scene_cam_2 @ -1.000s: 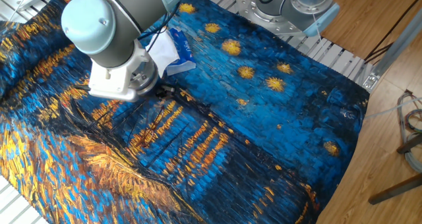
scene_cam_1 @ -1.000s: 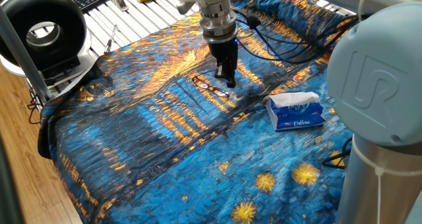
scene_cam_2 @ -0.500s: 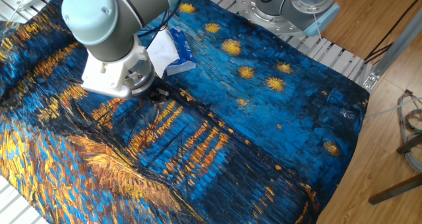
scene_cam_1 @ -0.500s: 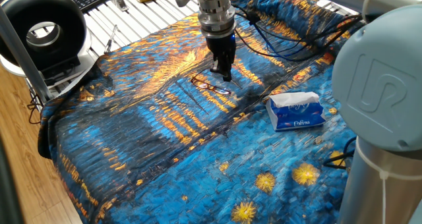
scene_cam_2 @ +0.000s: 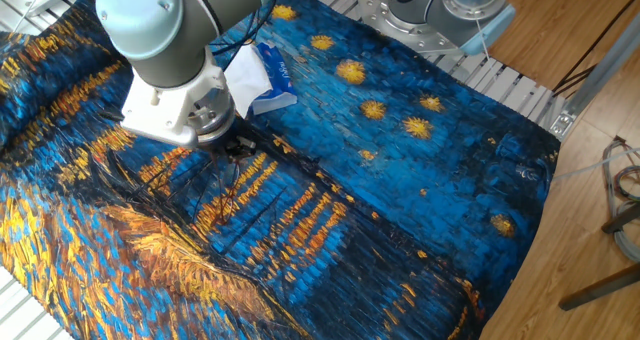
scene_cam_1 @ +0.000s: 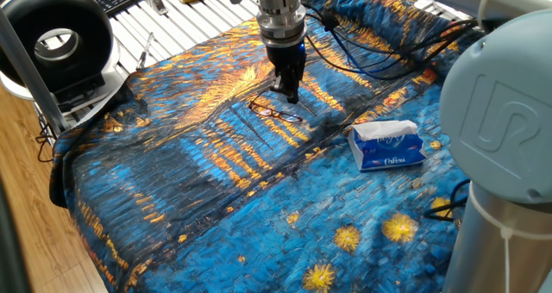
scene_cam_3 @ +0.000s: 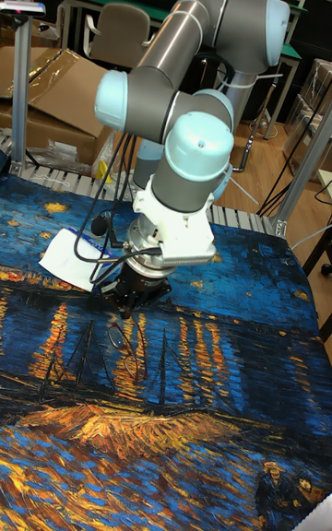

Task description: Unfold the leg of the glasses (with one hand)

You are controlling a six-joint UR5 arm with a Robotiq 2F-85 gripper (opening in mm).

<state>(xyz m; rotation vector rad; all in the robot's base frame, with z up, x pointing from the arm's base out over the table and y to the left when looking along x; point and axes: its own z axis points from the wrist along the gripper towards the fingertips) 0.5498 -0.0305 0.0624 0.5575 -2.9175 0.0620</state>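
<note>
On the counter [scene_cam_1: 172, 198] my hand [scene_cam_1: 291, 97] holds light, fragile glasses [scene_cam_1: 274, 113] (finger gap unclear); I'd nudge the thin leg.

The glasses [scene_cam_1: 275, 114], small and thin-rimmed with a dark reddish frame and clear lenses, hang tilted from the hand just over the painted cloth around the middle of the tabletop, nearer its far edge.

The hand [scene_cam_1: 290, 93] stands upright just above their right end.

Two high oblique views from opposite table sides; tall view low, close; all share painted cloth [scene_cam_1: 216, 181].
</note>
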